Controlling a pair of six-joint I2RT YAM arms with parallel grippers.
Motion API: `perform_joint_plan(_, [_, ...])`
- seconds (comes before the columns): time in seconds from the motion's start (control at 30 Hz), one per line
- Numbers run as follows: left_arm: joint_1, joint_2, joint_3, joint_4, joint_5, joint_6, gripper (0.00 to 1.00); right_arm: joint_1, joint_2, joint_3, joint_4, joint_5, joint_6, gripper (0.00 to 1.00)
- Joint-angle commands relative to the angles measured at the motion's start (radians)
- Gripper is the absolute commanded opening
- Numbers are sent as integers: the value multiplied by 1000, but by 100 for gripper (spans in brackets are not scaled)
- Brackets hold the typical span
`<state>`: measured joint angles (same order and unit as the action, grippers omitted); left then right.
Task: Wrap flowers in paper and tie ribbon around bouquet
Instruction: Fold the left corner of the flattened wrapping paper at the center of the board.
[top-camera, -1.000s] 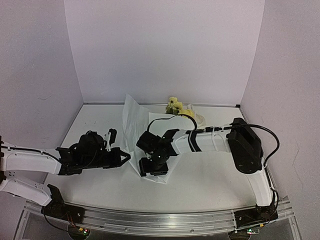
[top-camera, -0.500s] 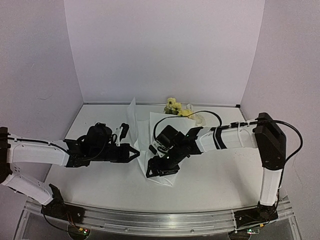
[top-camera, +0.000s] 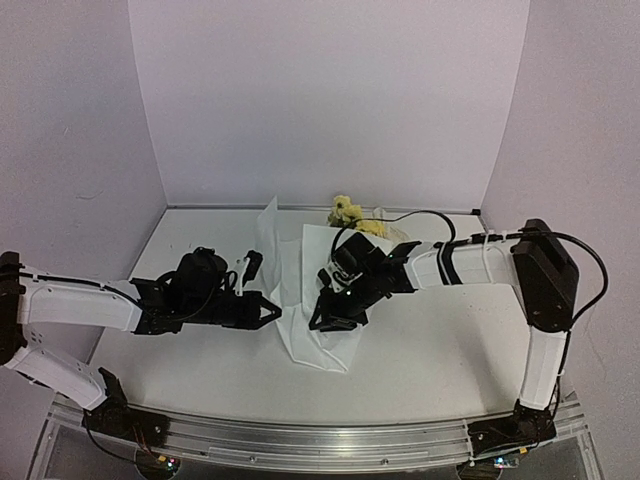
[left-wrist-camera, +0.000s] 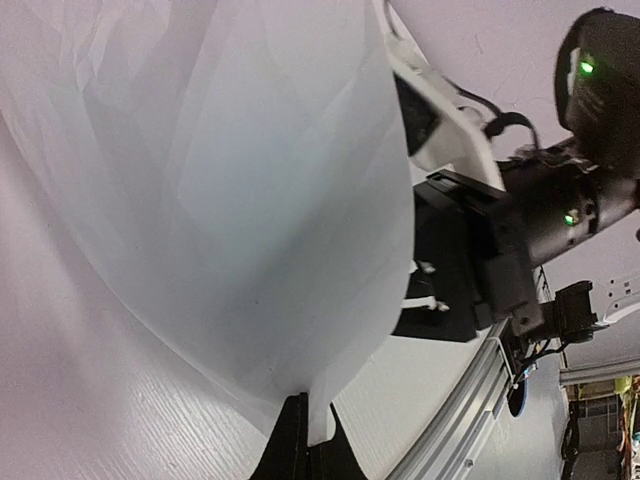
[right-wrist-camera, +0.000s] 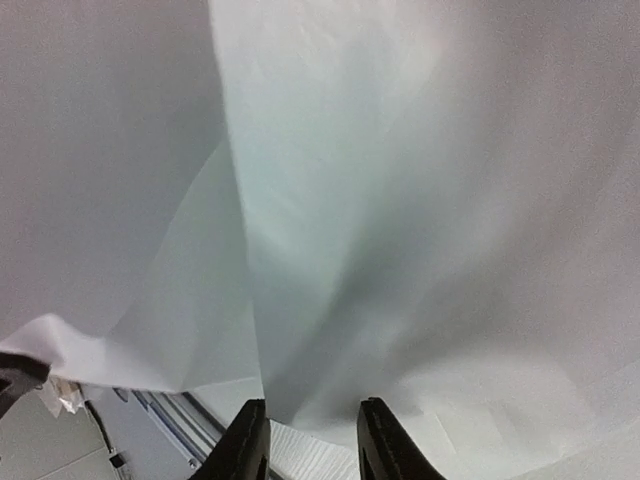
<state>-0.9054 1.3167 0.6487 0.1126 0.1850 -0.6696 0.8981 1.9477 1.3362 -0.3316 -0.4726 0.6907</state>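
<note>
The paper (top-camera: 290, 262) is a large white sheet in the middle of the table, its left part raised into a standing fold. My left gripper (top-camera: 274, 312) is shut on the paper's (left-wrist-camera: 220, 190) left edge, which sits pinched between its fingertips (left-wrist-camera: 292, 436). My right gripper (top-camera: 326, 318) hovers low over the sheet's right half. Its jaws are a little apart, with a fold of paper (right-wrist-camera: 400, 230) rising just ahead of its fingers (right-wrist-camera: 247, 440). The flowers (top-camera: 350, 213) lie bare at the back, apart from the paper. A cream scrap beside them may be the ribbon (top-camera: 397, 233).
The right arm's black cable (top-camera: 410, 215) loops over the table by the flowers. The back wall (top-camera: 320, 100) stands right behind them. The aluminium base rail (top-camera: 320, 440) runs along the near edge, and the right arm (left-wrist-camera: 500, 250) fills the left wrist view's right side.
My left gripper has moved right with the paper edge, making the fold narrower. My right gripper has drawn back from the paper's near corner and its jaws have narrowed.
</note>
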Motion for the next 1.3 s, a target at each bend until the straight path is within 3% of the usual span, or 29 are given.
perform_joint_plan(0.0, [-19,15,64,41,37,50,0,2,116,60,52,42,102,18])
perform_joint_plan(0.17, [-38,73,111,34,68,85,0,2,188,68,92,48,159,19])
perform_joint_plan(0.33, [-50,135,144,23,99,101,0,2,144,8,159,46,168,49])
perform_joint_plan(0.47, [-50,147,152,17,88,102,0,-1,59,-58,177,59,152,55])
perform_joint_plan(0.9, [-54,206,214,8,140,127,0,-31,-142,-236,282,132,210,61])
perform_joint_plan(1.07, [-67,249,258,-9,168,145,0,-36,-239,-325,258,238,186,61])
perform_joint_plan(1.27, [-86,341,342,-72,201,179,0,-51,-292,-415,195,344,197,43])
